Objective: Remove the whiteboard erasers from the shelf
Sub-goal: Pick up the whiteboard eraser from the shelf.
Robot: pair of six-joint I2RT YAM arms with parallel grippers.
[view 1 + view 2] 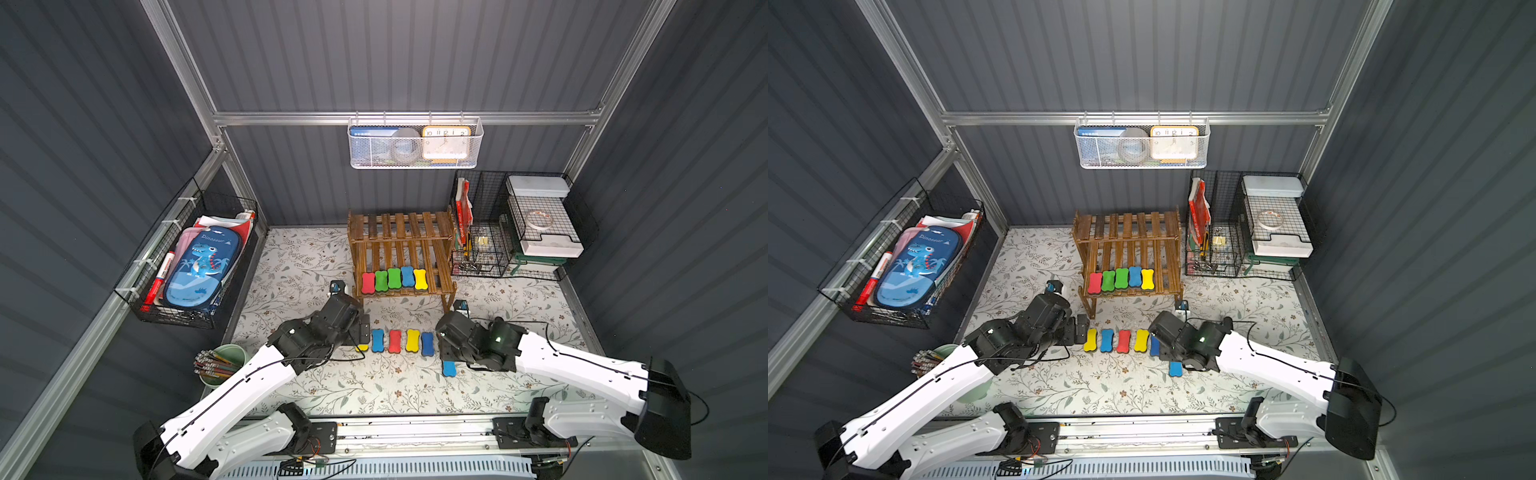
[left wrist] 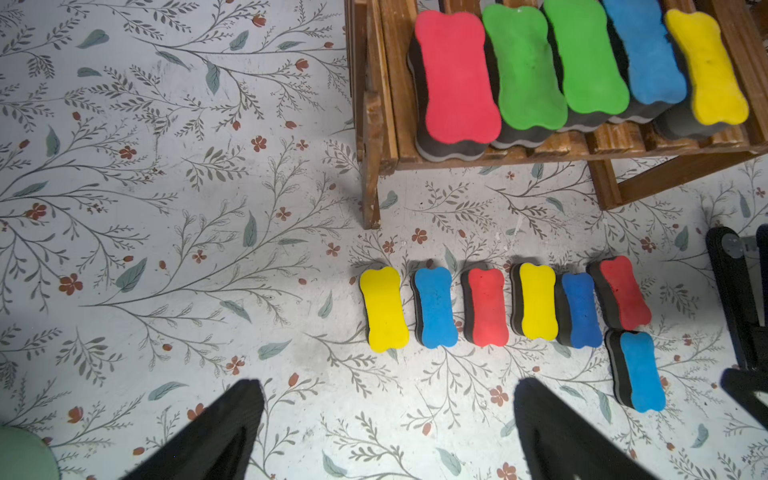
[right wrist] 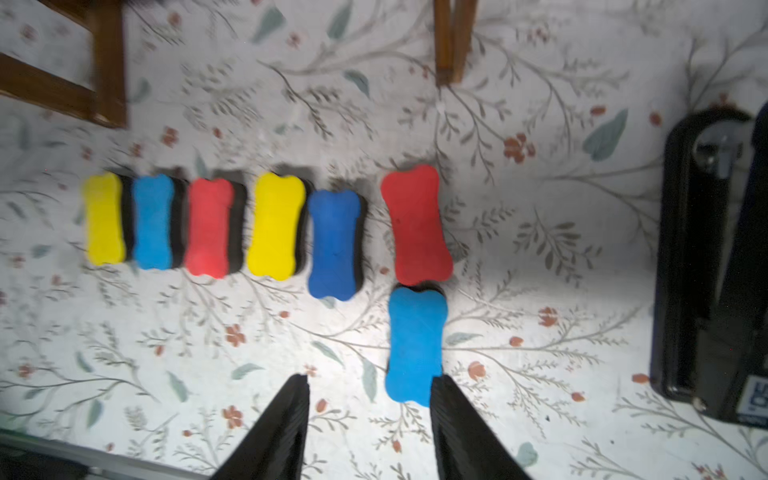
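The brown slatted shelf holds five whiteboard erasers on its lower tier: red, two green, blue and yellow. Several more lie in a row on the table in front of it. A red one ends the row, hidden under the right arm in both top views. Below it lies a light blue eraser. My right gripper is open, one finger beside that eraser's end. My left gripper stands wide open and empty at the row's yellow end.
A green cup of pencils stands at the front left. A black wire-grid organiser sits right of the shelf. A white mesh basket hangs on the back wall. A black wire basket with a blue pencil case hangs on the left wall.
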